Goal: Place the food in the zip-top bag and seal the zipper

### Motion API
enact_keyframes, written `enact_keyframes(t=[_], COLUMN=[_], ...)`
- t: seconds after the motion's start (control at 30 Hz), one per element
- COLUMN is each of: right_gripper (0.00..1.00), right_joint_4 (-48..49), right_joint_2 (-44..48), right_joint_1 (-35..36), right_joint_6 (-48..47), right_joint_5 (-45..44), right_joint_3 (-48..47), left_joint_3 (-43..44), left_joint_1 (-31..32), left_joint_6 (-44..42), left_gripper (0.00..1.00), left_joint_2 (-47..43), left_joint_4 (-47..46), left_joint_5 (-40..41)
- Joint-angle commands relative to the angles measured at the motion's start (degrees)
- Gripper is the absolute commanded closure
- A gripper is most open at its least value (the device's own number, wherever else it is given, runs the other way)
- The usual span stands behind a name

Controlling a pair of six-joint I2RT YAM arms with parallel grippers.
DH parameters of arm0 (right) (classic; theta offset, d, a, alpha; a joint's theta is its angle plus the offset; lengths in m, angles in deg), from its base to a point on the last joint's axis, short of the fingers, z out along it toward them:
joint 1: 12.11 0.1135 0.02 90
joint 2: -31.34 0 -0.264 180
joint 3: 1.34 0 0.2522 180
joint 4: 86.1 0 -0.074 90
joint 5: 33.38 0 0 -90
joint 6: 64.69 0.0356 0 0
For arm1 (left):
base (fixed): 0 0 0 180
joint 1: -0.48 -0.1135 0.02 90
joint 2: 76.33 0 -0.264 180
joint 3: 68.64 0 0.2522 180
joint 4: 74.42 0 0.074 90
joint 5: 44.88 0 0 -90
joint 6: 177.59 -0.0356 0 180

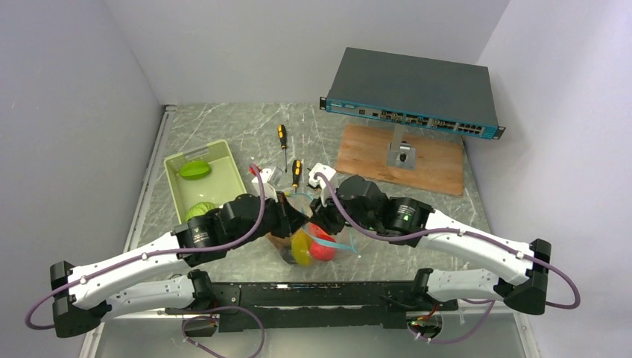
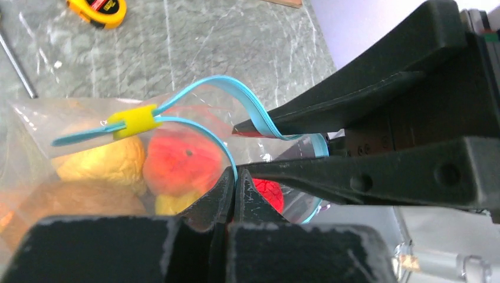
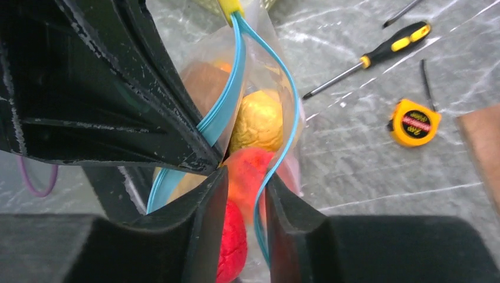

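Observation:
The zip-top bag (image 1: 328,240) lies at the table's centre between both arms. It holds food: a yellow fruit (image 2: 106,162), an orange-red one (image 2: 183,162) and a red one (image 3: 233,242). Its zipper (image 2: 227,79) gapes open, and a yellow slider (image 2: 137,121) sits at one end. My left gripper (image 2: 236,177) is shut on one teal strip of the mouth. The other strip runs loose through the gap of my right gripper (image 3: 244,177), whose jaws stand a little apart. Two green fruits (image 1: 195,170) lie in the tray.
The pale green tray (image 1: 195,149) stands at the left. Two screwdrivers (image 1: 282,138) and a yellow tape measure (image 3: 414,122) lie just behind the bag. A wooden board (image 1: 440,168) and a network switch (image 1: 410,101) fill the back right.

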Motion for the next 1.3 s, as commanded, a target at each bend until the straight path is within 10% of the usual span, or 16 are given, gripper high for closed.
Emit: enact_keyframes(t=[0.0,0.53,0.83,1.27], right_gripper=[0.58,0.17,0.22,0.42], right_joint_4=[-1.2,3.1,4.6,11.1], right_joint_2=[-1.0,0.1,-3.0,-2.0], right_joint_1=[2.0,3.4,12.8,13.1], right_joint_6=[-1.8,3.2,3.3,0.3], right_joint_5=[4.2,4.0,-23.3,-23.5], right_joint_3=[-2.9,-0.4,-0.1,4.6], left_joint_3=[-1.5,-0.1,2.8,4.7], left_joint_1=[0.4,0.5,0.4,0.5], left_joint_6=[8.6,12.2,19.7,26.1], left_gripper=[1.0,1.0,1.0,1.0], left_joint_2=[-1.3,-0.6,-0.2,-0.1], left_joint_4=[0.1,3.8,8.8,13.7], left_joint_5=[6.2,9.1,11.4,14.5])
